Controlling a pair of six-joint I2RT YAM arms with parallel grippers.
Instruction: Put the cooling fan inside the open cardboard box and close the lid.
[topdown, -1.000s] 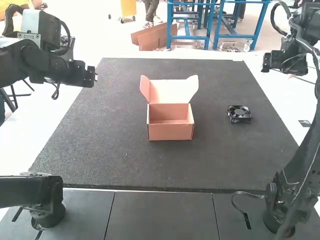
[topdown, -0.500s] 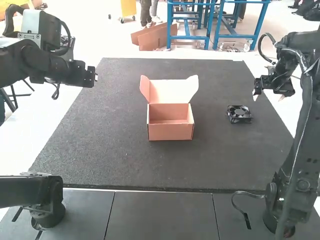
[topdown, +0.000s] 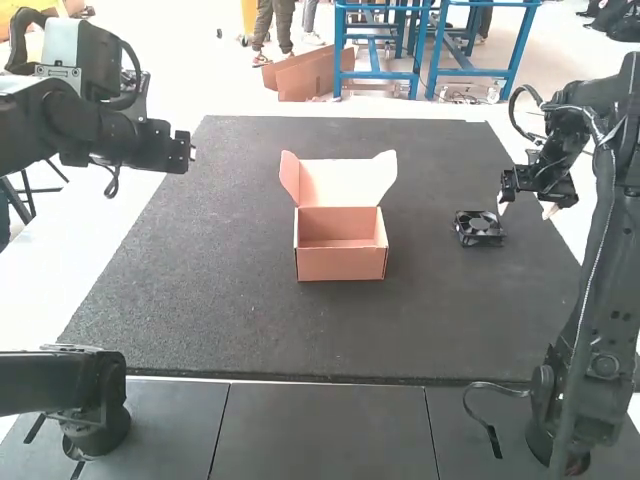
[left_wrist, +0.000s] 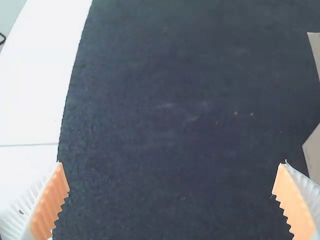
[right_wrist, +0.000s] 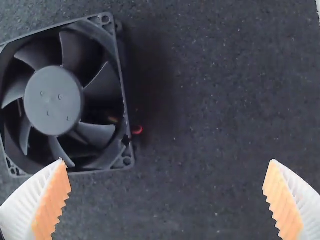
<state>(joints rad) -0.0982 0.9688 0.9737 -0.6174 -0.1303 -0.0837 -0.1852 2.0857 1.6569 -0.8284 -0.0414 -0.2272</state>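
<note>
Now: cardboard box (topdown: 340, 243) stands upright on the black mat (topdown: 200, 290), lid raised, inside empty. Fan (topdown: 479, 227) lies flat on the mat to the right of the box, well apart from it. Right gripper (topdown: 537, 195) hangs just past the fan on the side away from the box, jaws spread wide, holding nothing. Left gripper (topdown: 180, 152) is far left of the box, above the mat's edge, jaws likewise released.
</note>
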